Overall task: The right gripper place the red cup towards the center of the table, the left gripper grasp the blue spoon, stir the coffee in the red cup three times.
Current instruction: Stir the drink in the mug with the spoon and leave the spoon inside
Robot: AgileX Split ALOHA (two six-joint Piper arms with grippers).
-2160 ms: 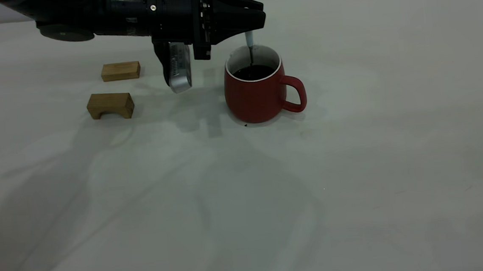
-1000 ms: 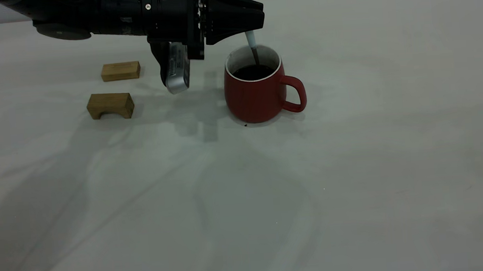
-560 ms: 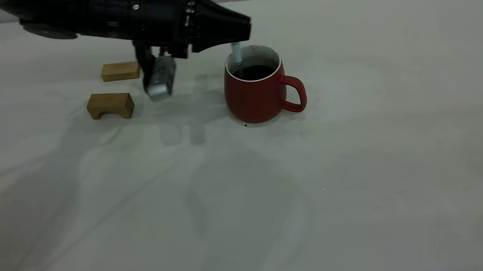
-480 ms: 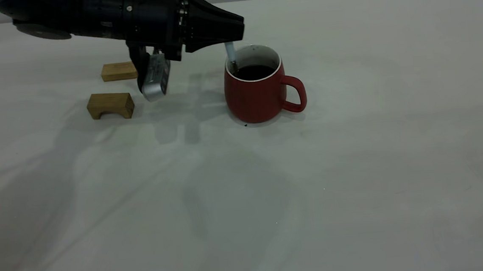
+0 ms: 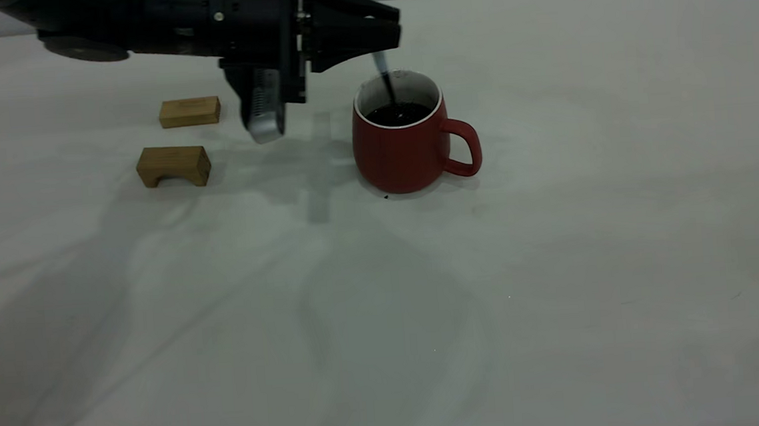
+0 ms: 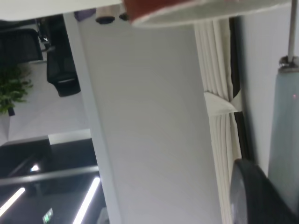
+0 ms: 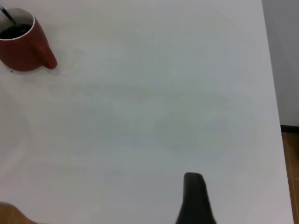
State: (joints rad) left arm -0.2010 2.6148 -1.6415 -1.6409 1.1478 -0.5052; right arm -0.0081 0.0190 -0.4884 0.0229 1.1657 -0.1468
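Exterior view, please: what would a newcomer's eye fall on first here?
Probably the red cup of dark coffee, standing alone mid-table with its handle toward the right arm's side. Just above it the black left gripper holds the blue spoon, whose metal end dips into the coffee. Two small wooden blocks sit farther to the left.

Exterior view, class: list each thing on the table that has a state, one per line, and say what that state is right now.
red cup: upright on the table, handle pointing right, holding liquid.
coffee: dark, filling the cup partway.
blue spoon: tilted, lower end dipped in the coffee.
left gripper: above the cup, shut on the spoon's handle.
two wooden blocks: lying flat, left of the cup, apart.
right gripper: withdrawn, away from the cup.
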